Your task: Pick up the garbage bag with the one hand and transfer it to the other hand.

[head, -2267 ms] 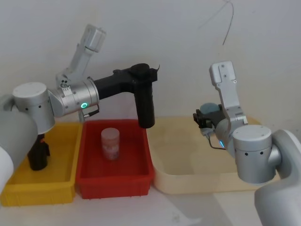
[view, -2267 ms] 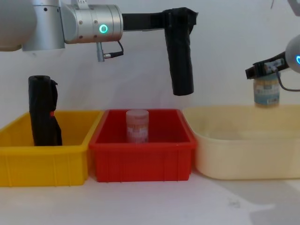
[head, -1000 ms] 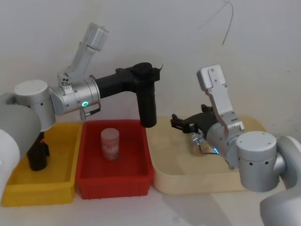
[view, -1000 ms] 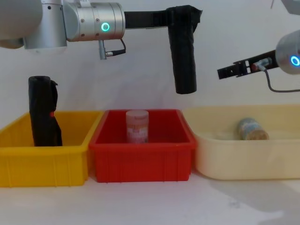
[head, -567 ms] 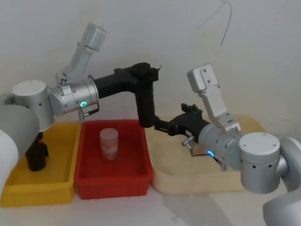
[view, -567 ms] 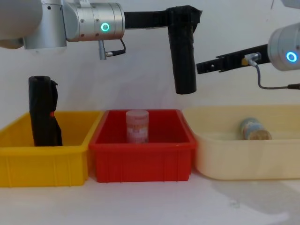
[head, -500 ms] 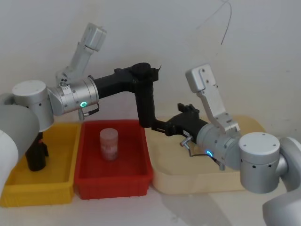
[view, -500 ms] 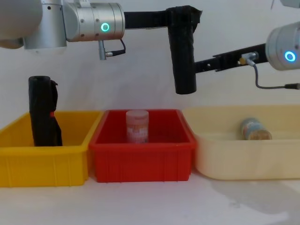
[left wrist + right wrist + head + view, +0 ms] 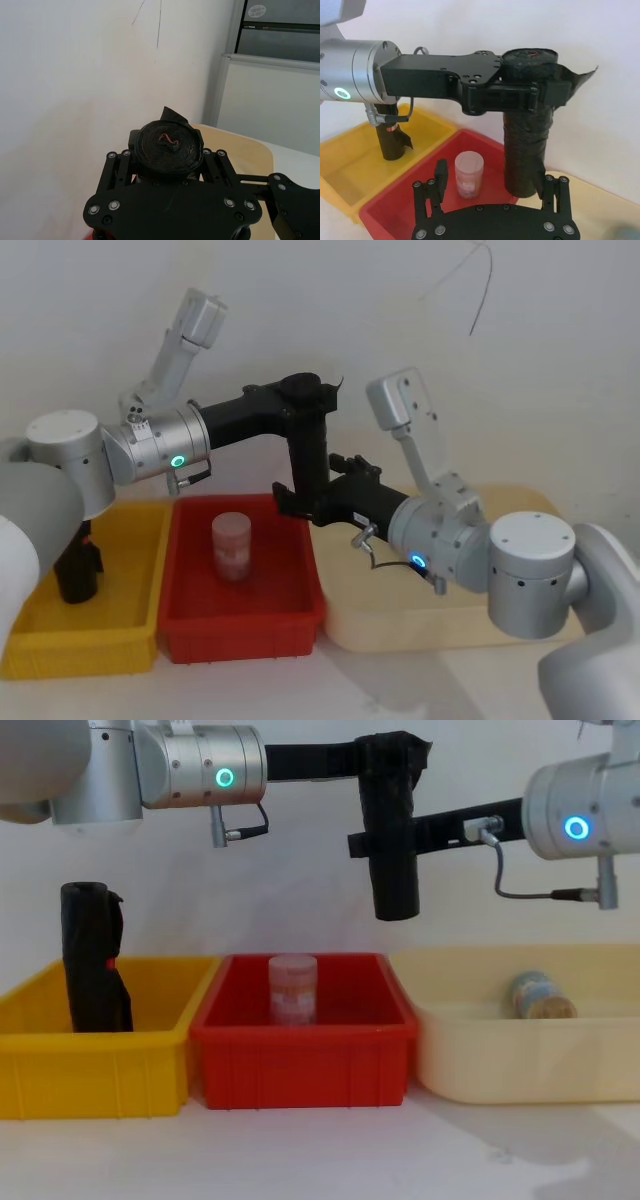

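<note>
The garbage bag (image 9: pixel 395 870), a tall black roll, hangs upright in the air above the gap between the red and cream bins. My left gripper (image 9: pixel 390 760), on the green-ringed arm, is shut on its top end (image 9: pixel 170 150). My right gripper (image 9: pixel 372 844), on the blue-ringed arm, reaches in from the right at the roll's middle. In the right wrist view its fingers (image 9: pixel 441 175) stand wide apart, and the roll (image 9: pixel 525 155) sits between them, close to one finger. In the head view the right gripper (image 9: pixel 300 502) sits low on the roll (image 9: pixel 310 455).
A red bin (image 9: pixel 300 1030) holds a pinkish jar (image 9: pixel 293 988). To its left, a yellow bin (image 9: pixel 90 1065) holds another black roll with a red mark (image 9: pixel 92 960). A cream bin (image 9: pixel 520 1060) on the right holds a can (image 9: pixel 540 997) on its side.
The right gripper let a can drop into the cream bin, then swung left until its open fingers straddled the roll. The left arm and the roll stayed nearly still.
</note>
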### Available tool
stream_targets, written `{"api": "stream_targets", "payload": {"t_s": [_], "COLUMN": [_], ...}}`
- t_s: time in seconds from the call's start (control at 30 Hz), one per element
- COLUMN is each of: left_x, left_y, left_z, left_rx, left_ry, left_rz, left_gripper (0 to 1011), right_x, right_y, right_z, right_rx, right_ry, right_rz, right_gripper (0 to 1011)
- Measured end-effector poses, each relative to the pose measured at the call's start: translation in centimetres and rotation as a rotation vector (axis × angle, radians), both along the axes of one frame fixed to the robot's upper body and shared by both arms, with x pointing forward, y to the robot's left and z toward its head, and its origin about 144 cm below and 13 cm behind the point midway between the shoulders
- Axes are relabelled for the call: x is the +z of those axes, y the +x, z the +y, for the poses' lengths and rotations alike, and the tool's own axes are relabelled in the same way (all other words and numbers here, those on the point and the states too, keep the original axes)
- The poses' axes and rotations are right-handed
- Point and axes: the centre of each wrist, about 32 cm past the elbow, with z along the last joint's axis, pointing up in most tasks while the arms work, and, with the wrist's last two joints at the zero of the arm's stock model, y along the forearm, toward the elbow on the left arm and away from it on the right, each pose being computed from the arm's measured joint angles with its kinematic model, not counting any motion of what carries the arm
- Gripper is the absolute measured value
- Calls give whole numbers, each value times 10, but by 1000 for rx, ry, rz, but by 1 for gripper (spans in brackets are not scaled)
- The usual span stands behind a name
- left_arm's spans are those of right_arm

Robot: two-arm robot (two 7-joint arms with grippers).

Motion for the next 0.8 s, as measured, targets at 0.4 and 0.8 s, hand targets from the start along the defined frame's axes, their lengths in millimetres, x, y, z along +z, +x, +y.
{"api": "stream_targets", "payload": {"t_s": [0.4,0.8], "left_x": [0,0], "left_y": [0,0], "left_z": [0,0], "left_rx": [0,1], "left_ry": [0,0], "left_rz": [0,1], "left_gripper": [563,563], "right_x": [0,-1], "right_y": [5,10], "right_z": [15,29], "right_rx": [-65,-200], "right_ry": [13,-20], "right_rz": [-1,8], "right_gripper": [1001,1001]}}
